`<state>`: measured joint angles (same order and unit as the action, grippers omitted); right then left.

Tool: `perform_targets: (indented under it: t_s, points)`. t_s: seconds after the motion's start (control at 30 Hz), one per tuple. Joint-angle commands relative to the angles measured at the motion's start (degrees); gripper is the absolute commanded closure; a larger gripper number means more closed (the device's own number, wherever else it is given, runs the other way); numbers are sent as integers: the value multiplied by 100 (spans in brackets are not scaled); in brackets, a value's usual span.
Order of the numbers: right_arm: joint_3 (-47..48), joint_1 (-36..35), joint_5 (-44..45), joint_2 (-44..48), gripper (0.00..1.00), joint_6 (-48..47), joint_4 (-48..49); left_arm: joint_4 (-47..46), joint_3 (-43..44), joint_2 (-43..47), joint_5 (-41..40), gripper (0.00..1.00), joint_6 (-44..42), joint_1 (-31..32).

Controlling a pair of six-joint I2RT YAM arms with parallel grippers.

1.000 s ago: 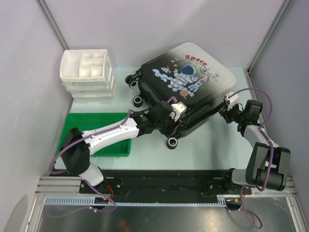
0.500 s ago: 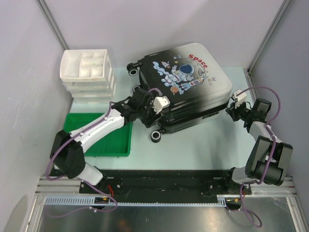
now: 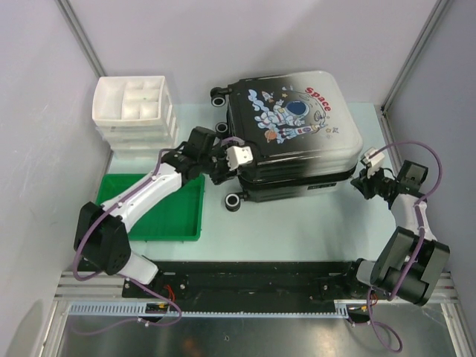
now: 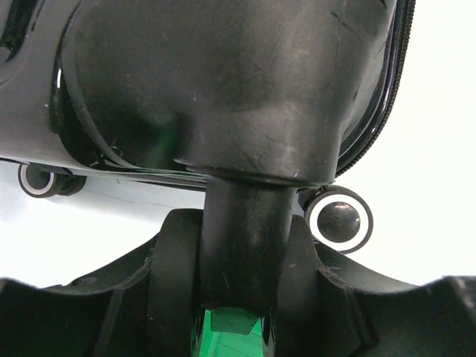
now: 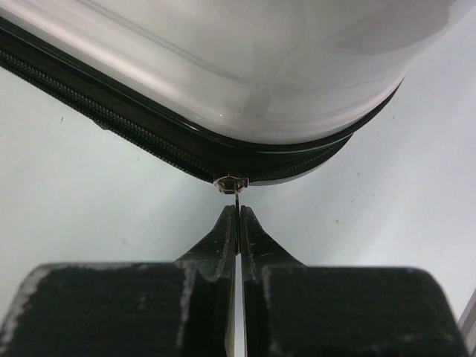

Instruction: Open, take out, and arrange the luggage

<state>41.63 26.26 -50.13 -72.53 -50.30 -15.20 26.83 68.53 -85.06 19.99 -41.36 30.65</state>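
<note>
The luggage [image 3: 290, 126] lies flat at the back middle, astronaut side up, zipper closed. My left gripper [image 3: 223, 160] is shut on the black stem of a caster at its left end. In the left wrist view the stem [image 4: 245, 238] sits between my fingers [image 4: 175, 282], under the dark shell [image 4: 223, 74], with a wheel [image 4: 338, 220] beside it. My right gripper [image 3: 362, 181] is at the luggage's near right corner. In the right wrist view it [image 5: 238, 216] is shut on the thin zipper pull [image 5: 237, 199] below the slider [image 5: 230, 183] and white shell [image 5: 245, 67].
A white compartmented drawer box [image 3: 134, 111] stands at the back left. A flat green tray [image 3: 160, 216] lies under my left arm and shows through the finger gap [image 4: 223, 327]. Luggage wheels stick out at the near left [image 3: 233, 201] and the back left [image 3: 218, 96]. Walls close in on both sides.
The luggage has swung round and shifted back, now lying square to the table. My left gripper moved left and back holding the caster stem. My right gripper moved right, near the zipper.
</note>
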Motion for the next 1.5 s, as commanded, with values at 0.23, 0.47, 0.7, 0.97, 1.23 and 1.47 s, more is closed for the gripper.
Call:
perform_targets:
  t_s: [0.23,0.47,0.7,0.97,1.23,1.47]
  points:
    - [714,862,478,-340,100,-129,160,-811,46,16,-724,100,-118,-1140]
    - [1268,969,84,-902,100,38,553,-898,-331,173,-58,100,-661,-1202]
    - [1971,494,-120,-2017,100,494,1360,-978,-376,-55,-153,100,-847,-1211]
    - [2622,99,-445,-3108,100,1373,2284,-1013,-156,-424,-206,100,-1076,-1307]
    - [2974,80,-129,-3505,100,1559,1618,-1022,310,-741,-319,100,-1005,-1404]
    - [2957,845,-401,-3241,100,-301,-1214,-1022,213,-521,-268,100,-1093,-1536]
